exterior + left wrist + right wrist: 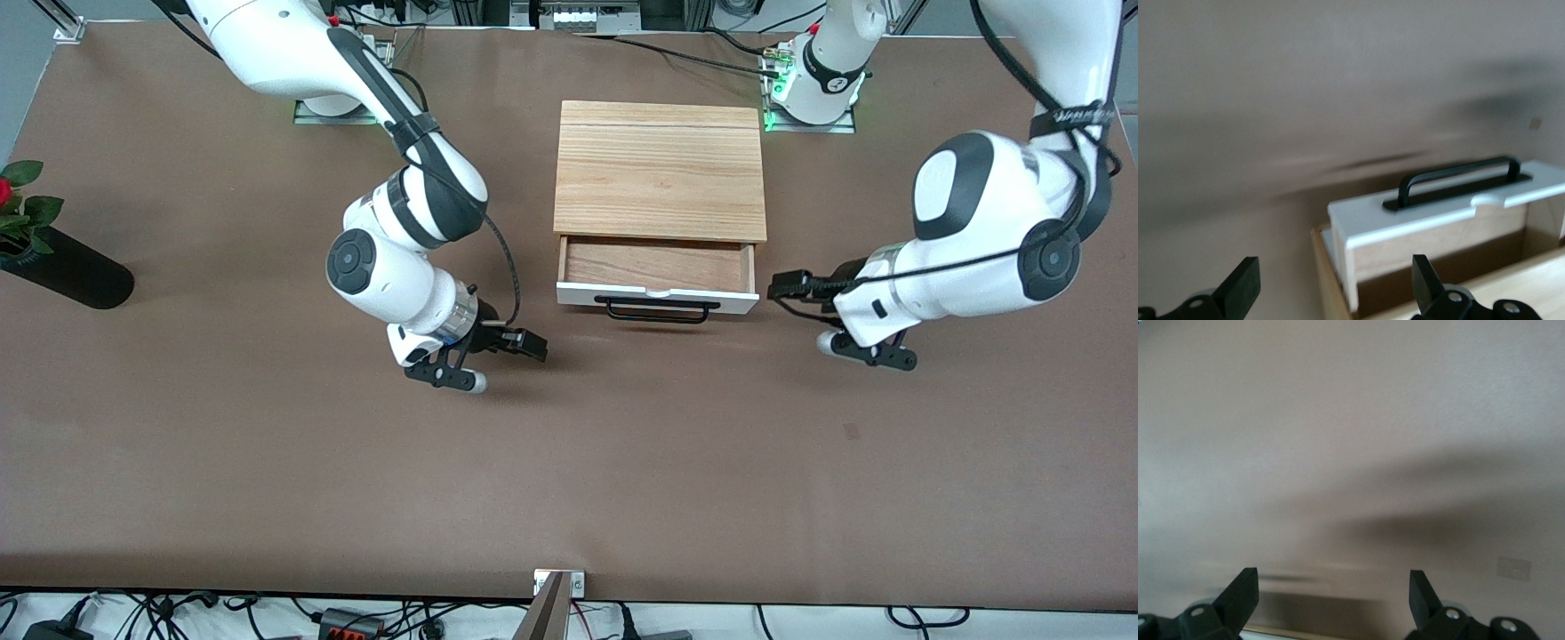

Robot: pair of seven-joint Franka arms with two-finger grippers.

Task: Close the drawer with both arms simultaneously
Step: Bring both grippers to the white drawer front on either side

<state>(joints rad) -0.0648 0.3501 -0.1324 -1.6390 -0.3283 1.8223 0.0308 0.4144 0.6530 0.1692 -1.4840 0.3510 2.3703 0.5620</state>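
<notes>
The light-wood box (pixel 660 169) stands mid-table with its drawer (pixel 656 267) pulled partly out. The reddish-brown inside shows, and the white front panel (pixel 658 297) with its black bar handle (pixel 658 309) faces the front camera. My left gripper (pixel 788 285) hangs high beside the panel's end toward the left arm, open and empty. Its wrist view shows the panel (pixel 1431 203), the handle (pixel 1461 177) and the open gripper (pixel 1335 283). My right gripper (pixel 526 342) is well above the table beside the panel's other end, open and empty. Its wrist view (pixel 1331 590) shows mostly bare table.
A black vase (pixel 67 274) with a red rose lies at the right arm's end of the table. A small metal bracket (pixel 558 583) sits at the table's edge nearest the front camera. The brown table (pixel 622 462) stretches wide in front of the drawer.
</notes>
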